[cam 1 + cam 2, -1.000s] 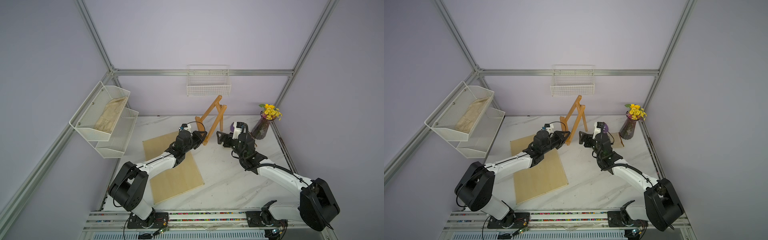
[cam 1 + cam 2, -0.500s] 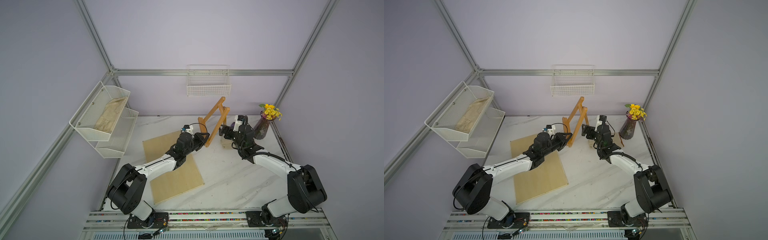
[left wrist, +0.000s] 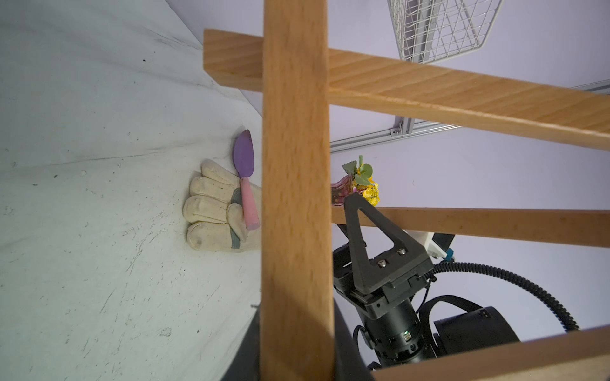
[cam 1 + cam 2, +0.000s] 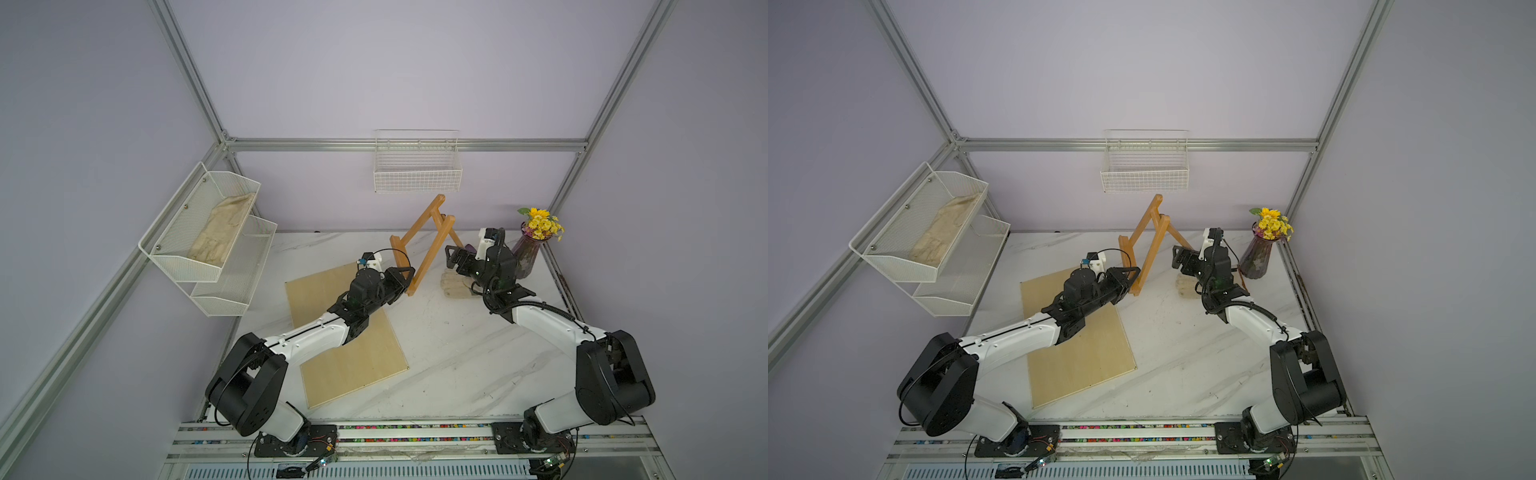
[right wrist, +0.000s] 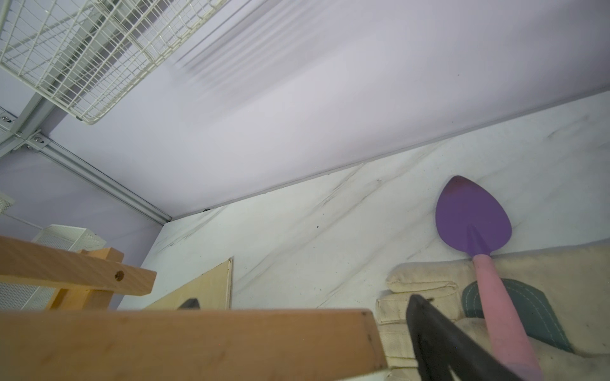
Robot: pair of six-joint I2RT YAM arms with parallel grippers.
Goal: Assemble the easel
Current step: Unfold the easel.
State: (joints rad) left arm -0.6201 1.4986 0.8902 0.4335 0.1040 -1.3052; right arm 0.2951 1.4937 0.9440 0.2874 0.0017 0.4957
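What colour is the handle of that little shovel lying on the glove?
The shovel has a pink handle; clearest in the right wrist view.

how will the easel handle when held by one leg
Probably stiff: the easel is solid wooden bars. Gripped low on one leg by the left tool, its long upper part may twist in the grip. The thin back leg looks hinged, so it may swing.
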